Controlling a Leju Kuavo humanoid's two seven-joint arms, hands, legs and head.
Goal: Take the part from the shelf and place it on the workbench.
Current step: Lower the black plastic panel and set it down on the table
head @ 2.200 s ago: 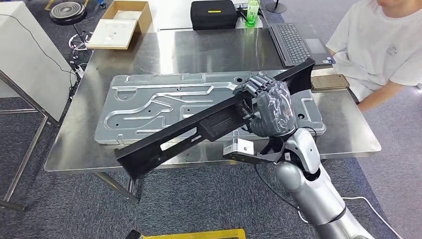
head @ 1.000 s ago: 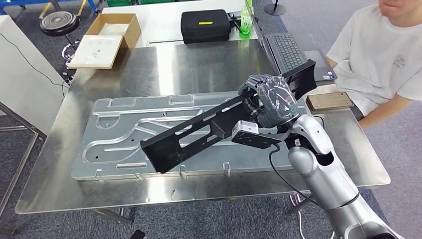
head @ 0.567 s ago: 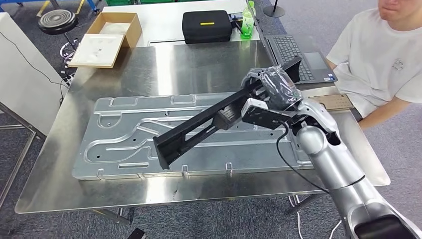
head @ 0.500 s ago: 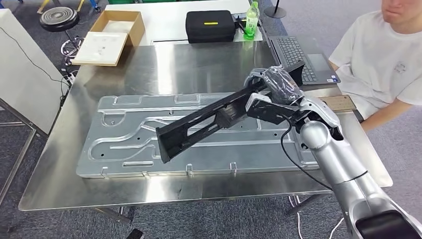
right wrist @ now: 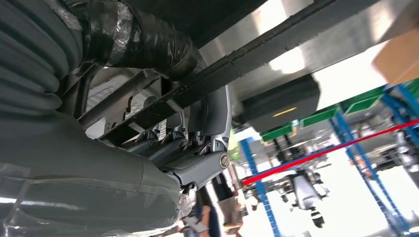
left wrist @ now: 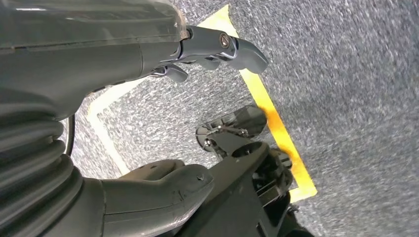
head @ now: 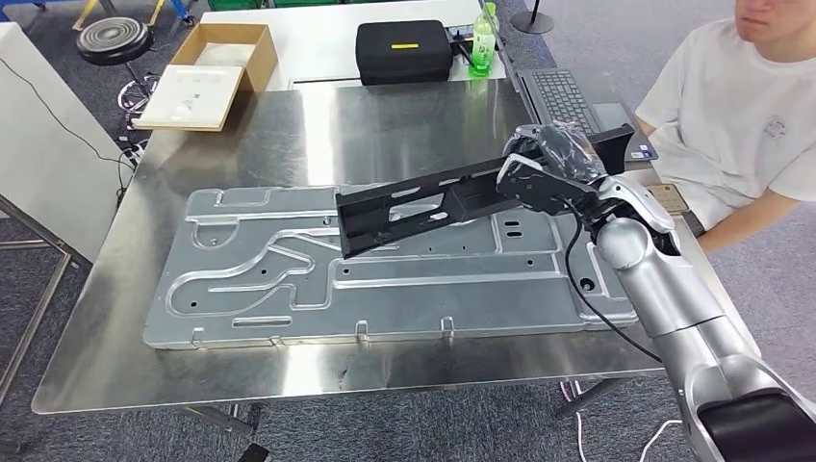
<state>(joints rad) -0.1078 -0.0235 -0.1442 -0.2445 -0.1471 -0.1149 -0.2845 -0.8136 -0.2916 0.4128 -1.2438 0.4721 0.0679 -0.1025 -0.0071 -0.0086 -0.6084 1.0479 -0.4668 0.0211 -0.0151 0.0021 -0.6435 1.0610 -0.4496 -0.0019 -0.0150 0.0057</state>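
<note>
Swung flatter and further over the worktop [head: 241,125] since a moment ago, the one black part [head: 423,202] now lies nearly level.

Right hand [head: 553,159] grips the part near its end, holding it above the one stamped metal panel [head: 289,279], whether touching it I cannot tell. Left hand [left wrist: 148,98] hangs over the floor, fingers [left wrist: 232,47] apart, holding nothing. Further out sit one laptop [head: 568,96], one black case [head: 404,50], one green bottle [head: 481,43], one cardboard box [head: 216,63] and one person [head: 741,106].
</note>
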